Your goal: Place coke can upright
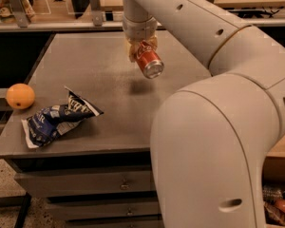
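The coke can (148, 61) is a red can with a silver end. It hangs tilted in the air above the middle of the grey table (104, 113), its silver end facing down and toward the camera. Its shadow lies on the tabletop below it. My gripper (141, 48) comes down from the white arm at the top of the view and is shut on the can's upper part.
A crumpled blue-and-white chip bag (57, 118) lies near the table's front left. A round orange fruit (20, 96) sits at the left edge. My large white arm fills the right side. Drawers run below the tabletop.
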Controlling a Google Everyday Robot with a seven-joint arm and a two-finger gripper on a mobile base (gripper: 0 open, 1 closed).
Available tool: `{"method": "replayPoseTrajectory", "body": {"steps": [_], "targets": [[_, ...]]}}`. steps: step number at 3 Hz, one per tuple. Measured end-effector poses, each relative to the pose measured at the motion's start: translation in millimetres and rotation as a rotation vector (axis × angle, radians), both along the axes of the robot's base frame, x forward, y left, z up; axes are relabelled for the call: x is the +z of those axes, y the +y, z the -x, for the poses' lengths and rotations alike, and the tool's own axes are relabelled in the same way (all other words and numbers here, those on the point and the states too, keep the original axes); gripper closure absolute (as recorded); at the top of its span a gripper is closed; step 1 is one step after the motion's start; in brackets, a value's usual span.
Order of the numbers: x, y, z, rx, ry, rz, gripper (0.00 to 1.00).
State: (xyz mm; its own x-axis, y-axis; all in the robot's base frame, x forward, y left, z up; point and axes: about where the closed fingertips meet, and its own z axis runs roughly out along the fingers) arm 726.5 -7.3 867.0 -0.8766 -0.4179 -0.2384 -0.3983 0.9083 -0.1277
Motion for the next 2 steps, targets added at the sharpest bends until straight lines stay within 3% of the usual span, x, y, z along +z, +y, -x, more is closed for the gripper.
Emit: {"method": "replayPoseTrajectory", "body": {"steps": [2], "targets": [[0.5,-0.2,-3.4,0.005,-0.033,-0.028,1.00]]}}
